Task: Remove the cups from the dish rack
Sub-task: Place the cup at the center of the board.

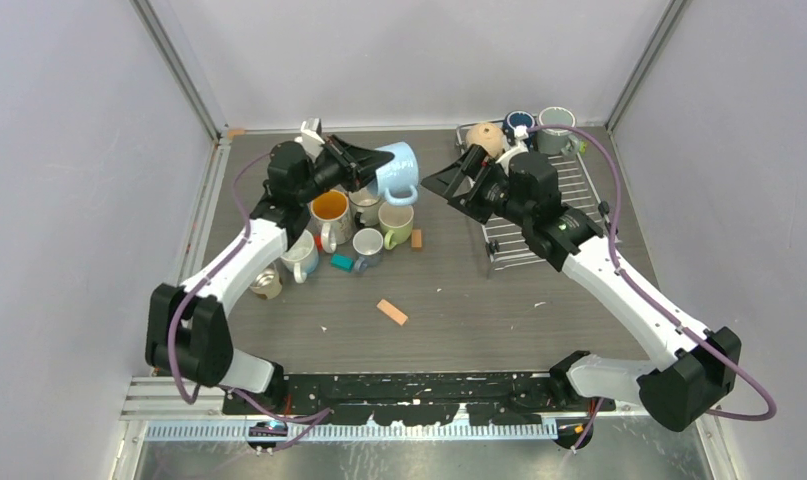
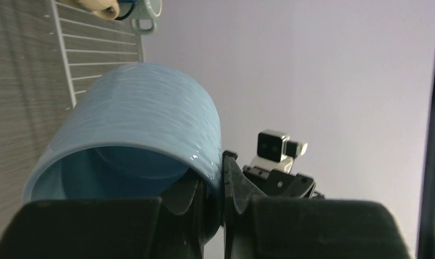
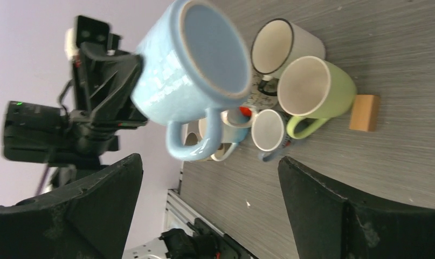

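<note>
My left gripper (image 1: pixel 367 166) is shut on the rim of a light blue mug (image 1: pixel 399 170) and holds it tilted in the air above a cluster of mugs on the table. In the left wrist view one finger is inside the light blue mug (image 2: pixel 145 118) and one outside. The dish rack (image 1: pixel 564 205) lies at the back right with a tan mug (image 1: pixel 486 137), a navy mug (image 1: pixel 519 122) and a grey-green mug (image 1: pixel 556 125) at its far end. My right gripper (image 1: pixel 441 186) is open and empty, left of the rack, facing the light blue mug (image 3: pixel 193 70).
On the table below stand an orange-lined white mug (image 1: pixel 329 212), a lime green mug (image 1: pixel 397 222), white mugs (image 1: pixel 367 243) and a small metallic mug (image 1: pixel 267 283). An orange block (image 1: pixel 391 312), a teal block (image 1: pixel 341 262) and a wooden block (image 3: pixel 364 112) lie nearby.
</note>
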Robot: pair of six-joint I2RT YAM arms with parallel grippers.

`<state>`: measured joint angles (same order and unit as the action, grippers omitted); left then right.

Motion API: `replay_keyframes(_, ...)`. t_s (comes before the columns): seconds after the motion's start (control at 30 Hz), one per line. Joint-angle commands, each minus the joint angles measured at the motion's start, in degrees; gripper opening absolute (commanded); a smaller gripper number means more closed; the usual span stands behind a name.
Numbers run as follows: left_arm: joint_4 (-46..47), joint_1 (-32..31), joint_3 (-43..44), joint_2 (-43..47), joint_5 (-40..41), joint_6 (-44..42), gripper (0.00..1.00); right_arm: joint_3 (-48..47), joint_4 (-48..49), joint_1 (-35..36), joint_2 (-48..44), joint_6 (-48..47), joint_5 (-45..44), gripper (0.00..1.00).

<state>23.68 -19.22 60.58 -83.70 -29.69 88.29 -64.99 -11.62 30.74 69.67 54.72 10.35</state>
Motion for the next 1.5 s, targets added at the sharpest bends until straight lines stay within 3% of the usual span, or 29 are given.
replay_keyframes(0.0, -13.2, 0.7, 5.0, 9.0, -6.1, -15.6, 0.0, -1.6, -6.2, 0.1, -3.0, -5.1, -4.9, 1.0)
replay_keyframes(0.33, -57.8, 0.6, 11.7, 18.3, -2.7, -43.2, 0.0, -1.7, -10.1, 0.0, -3.2, -8.9, -10.0, 1.0)
replay_keyframes(0.6, -77.1, 0.3, 11.1, 22.7, 4.0, -53.5, 0.0, -1.8, -11.4, -0.1, -2.4, -10.8, -14.7, 1.0)
replay_keyframes(0.8, -82.8, -5.9, 8.9, 23.5, 13.9, -54.7, 0.0, -1.5, -10.9, -0.2, -2.0, -11.1, -15.1, 1.0)
replay_keyframes(1.0, -81.3, -10.4, 4.5, 21.1, 21.8, -53.1, 0.0, -0.8, -10.5, -0.2, -2.5, -10.9, -14.5, 1.0)
replay_keyframes(1.47, -68.8, -11.8, -2.7, 12.2, 27.3, -52.7, 0.0, 0.3, -11.4, -0.2, -4.8, -12.3, -15.3, 1.0)
